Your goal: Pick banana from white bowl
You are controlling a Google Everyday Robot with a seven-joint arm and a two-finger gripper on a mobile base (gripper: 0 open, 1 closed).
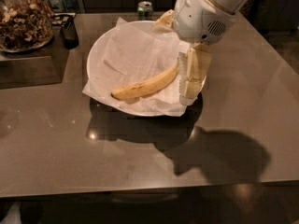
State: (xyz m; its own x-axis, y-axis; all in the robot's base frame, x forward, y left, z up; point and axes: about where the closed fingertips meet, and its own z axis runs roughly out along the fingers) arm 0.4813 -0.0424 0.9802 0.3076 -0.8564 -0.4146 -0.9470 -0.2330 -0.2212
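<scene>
Glossy, mirror-smooth dark tabletop [140, 167]. A smooth white bowl [89, 62] lined with crumpled matt paper [135, 50]. Over its right rim, the gripper [176, 62]: smooth white plastic shell, pale matt padded jaws.

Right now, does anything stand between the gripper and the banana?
Nothing visible does. The gripper hangs over the right edge of the white bowl, beside the upper end of the banana. Only paper lies beneath the banana.

right rim of white bowl [92, 55] hidden behind gripper [190, 85], jar [23, 22] cut off top-left
</scene>
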